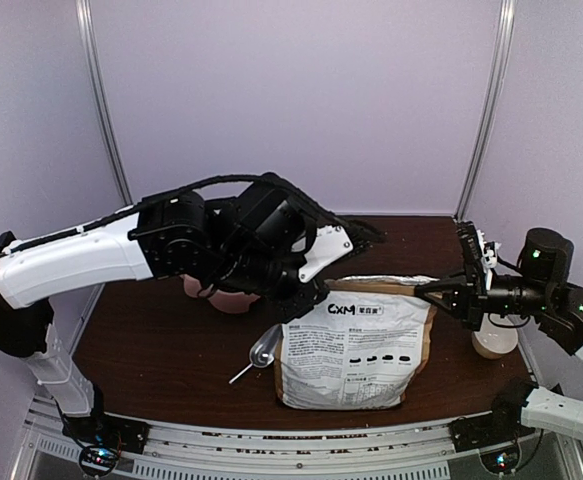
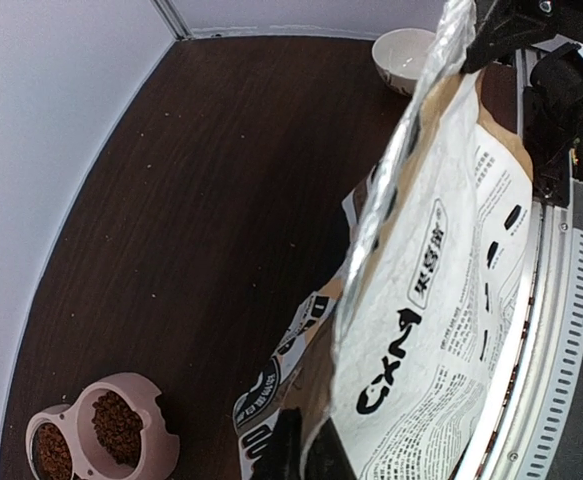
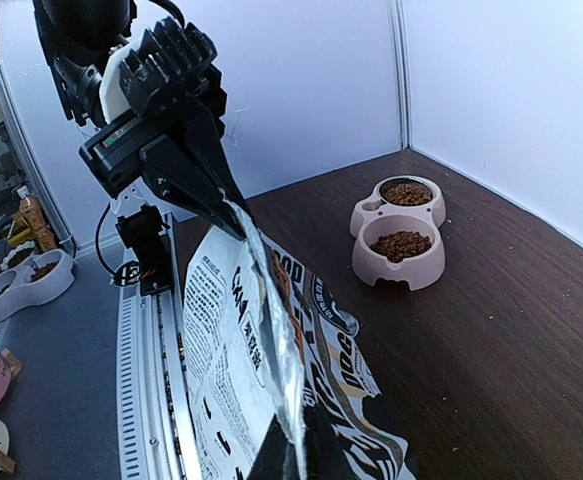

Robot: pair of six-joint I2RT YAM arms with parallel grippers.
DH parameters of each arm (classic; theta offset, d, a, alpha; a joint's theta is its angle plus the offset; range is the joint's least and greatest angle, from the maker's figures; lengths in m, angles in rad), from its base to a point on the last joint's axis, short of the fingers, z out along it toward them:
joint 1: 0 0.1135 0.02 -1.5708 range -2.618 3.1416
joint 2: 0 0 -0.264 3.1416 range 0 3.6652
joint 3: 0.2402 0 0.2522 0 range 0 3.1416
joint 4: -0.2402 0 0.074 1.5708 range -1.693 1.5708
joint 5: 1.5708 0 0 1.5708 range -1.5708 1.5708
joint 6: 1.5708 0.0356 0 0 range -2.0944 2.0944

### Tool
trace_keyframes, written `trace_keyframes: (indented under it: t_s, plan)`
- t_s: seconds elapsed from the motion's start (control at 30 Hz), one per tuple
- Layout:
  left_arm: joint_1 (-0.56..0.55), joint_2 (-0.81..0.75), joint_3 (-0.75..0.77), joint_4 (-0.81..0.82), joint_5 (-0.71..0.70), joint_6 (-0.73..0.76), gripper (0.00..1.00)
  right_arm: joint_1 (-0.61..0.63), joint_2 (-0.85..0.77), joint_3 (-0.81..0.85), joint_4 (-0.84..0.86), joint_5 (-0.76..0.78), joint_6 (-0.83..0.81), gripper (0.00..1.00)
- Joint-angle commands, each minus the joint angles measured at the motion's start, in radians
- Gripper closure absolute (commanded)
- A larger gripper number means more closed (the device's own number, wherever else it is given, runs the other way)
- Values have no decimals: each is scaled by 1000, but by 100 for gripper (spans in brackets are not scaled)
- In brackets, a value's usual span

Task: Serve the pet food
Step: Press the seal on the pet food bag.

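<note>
The white pet food bag [image 1: 356, 345] stands upright at the table's front middle, its foil-lined mouth pinched flat. My left gripper [image 1: 311, 290] is shut on the bag's top left corner and my right gripper [image 1: 426, 290] is shut on its top right corner. In the left wrist view my dark fingers [image 2: 289, 450] clamp the bag's edge [image 2: 441, 300]. In the right wrist view the foil rim [image 3: 271, 340] runs from my gripper [image 3: 296, 465] up to the left gripper [image 3: 221, 210]. Pet food kibble [image 3: 401, 243] fills both basins of the pink feeder [image 3: 416, 270].
A metal scoop [image 1: 261, 350] lies on the table left of the bag. The pink feeder [image 1: 226, 298] sits behind the left arm. A white bowl [image 1: 496, 340] stands at the right, under the right arm. Other feeders [image 3: 31, 280] lie off the table.
</note>
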Motion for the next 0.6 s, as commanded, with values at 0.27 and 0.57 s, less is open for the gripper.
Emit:
trace_keyframes:
  t_s: [0.27,0.57]
  plan:
    - [90,-88,-86,-164,-180,-35,100,-23,-41,47,-13,69,-18,100]
    - [109,-121,-133,-163,-190,-42,100,-28,-47,52,-31,75,-25,100]
